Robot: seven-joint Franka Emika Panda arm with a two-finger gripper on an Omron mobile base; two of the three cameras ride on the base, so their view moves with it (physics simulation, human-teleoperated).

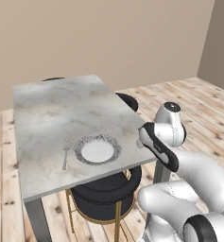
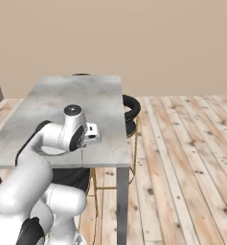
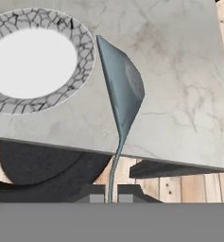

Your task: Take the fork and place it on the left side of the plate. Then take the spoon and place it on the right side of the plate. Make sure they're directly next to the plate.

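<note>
The plate (image 1: 97, 150), with its grey speckled rim (image 3: 80, 42) and white centre, sits near the table's front edge. The fork (image 1: 66, 152) lies flat on the table just left of the plate, tines pointing away. My gripper (image 3: 111, 194) is shut on the thin handle of a grey-blue spoon (image 3: 123, 90). The spoon's bowl hangs over the tabletop right of the plate, close to its rim, above the table's near edge. In the left base view my own hand hides the fingers.
The grey marble table (image 1: 52, 113) ends well right of the spoon, with wooden floor (image 2: 182, 143) beyond. A black round stool (image 1: 104, 194) stands under the front edge, and another stool (image 2: 130, 107) is at the table's right side.
</note>
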